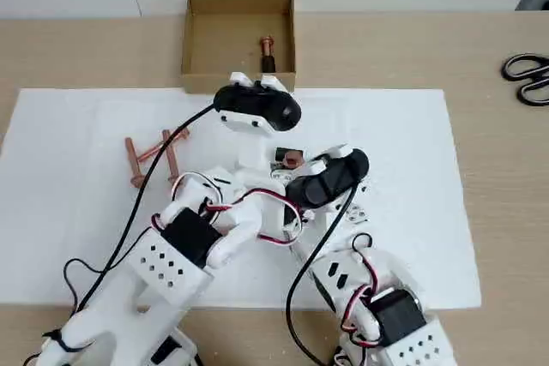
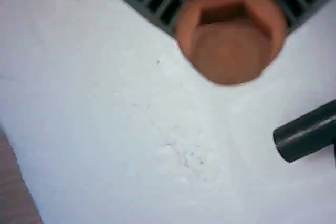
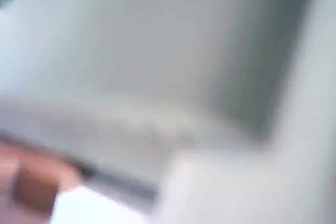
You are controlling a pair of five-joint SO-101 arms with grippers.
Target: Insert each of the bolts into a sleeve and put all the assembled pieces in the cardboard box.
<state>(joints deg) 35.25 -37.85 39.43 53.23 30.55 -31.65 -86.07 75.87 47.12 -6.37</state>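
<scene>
A smooth copper bolt (image 2: 230,32), round-headed with a hex socket, sits mid-frame over white paper (image 2: 105,129), between the left gripper (image 1: 276,156) and right gripper (image 1: 302,160); whether either grips it cannot be told. A matte black tubular sleeve (image 2: 307,136) lies nearby. One assembled piece (image 1: 267,51) rests in the cardboard box (image 1: 196,40), top centre.

You have copper-coloured bolts (image 1: 153,153) on a plain white sheet (image 1: 77,237), a black sleeve (image 2: 307,137), a brown cardboard box (image 1: 185,40) and a pale wood-grain table (image 1: 386,49). The orange-brown smudge (image 3: 31,184) in the right wrist view may be another bolt.
</scene>
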